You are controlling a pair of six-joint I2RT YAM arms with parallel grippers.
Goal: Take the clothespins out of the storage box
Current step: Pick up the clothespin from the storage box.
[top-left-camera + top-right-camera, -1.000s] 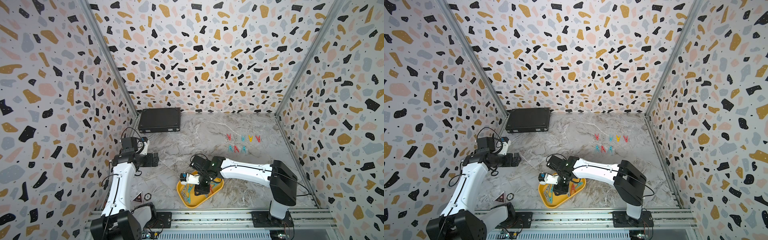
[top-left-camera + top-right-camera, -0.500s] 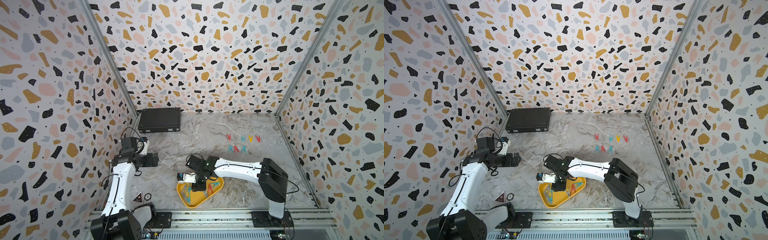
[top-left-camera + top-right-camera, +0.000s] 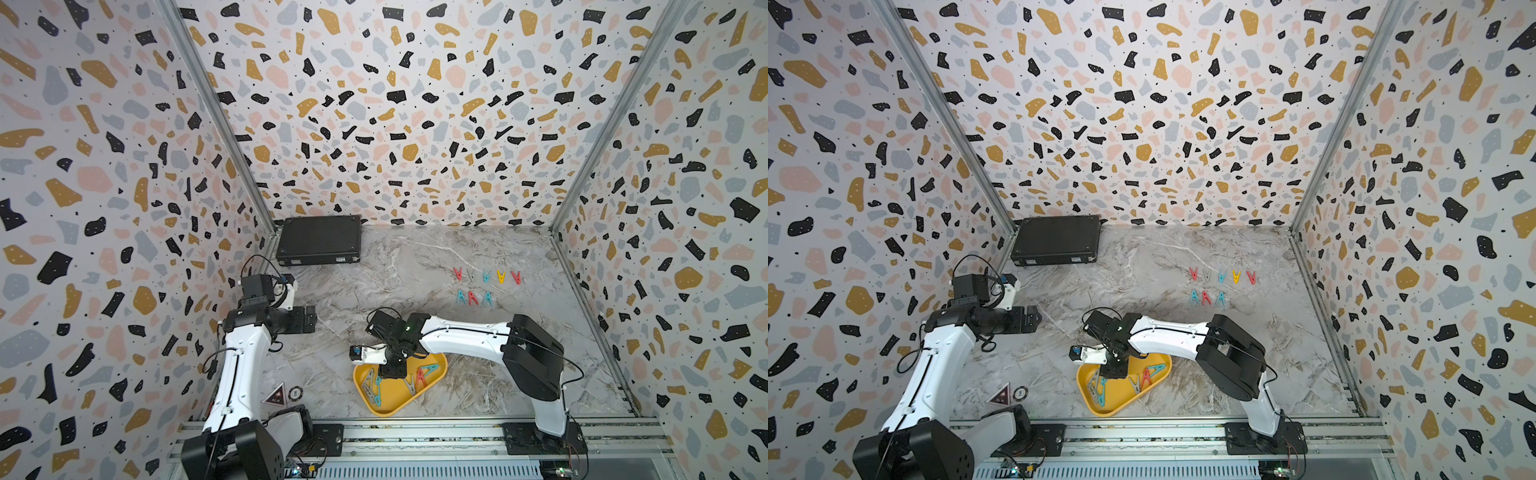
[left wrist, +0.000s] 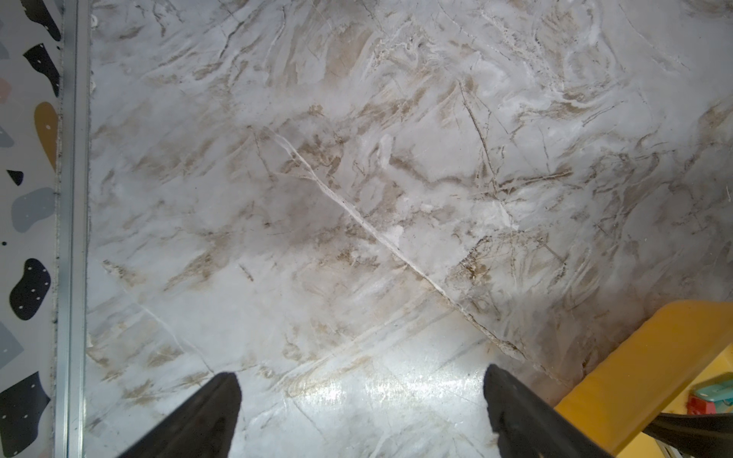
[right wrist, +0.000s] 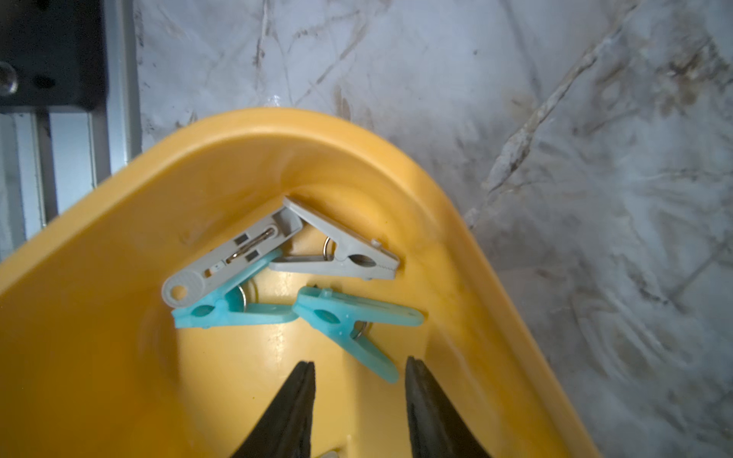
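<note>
Between the fingers (image 5: 295, 412) of the right gripper (image 5: 360, 396), half open, nothing is held; a teal clothespin (image 5: 337, 317) pokes one leg just inside the gap. Beyond it lie more clothespins (image 5: 238, 250), all in the yellow tray (image 5: 99, 317). Wide open and empty, the left gripper (image 4: 359, 376) hangs above tabletop (image 4: 357, 198) near the tray.

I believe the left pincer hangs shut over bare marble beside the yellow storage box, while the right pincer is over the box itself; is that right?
Not quite: the left pincer is open, not shut. The left wrist view shows its fingers wide apart over bare marble. The rest stands: the storage box lies beside it, and the right pincer is over that box.
</note>
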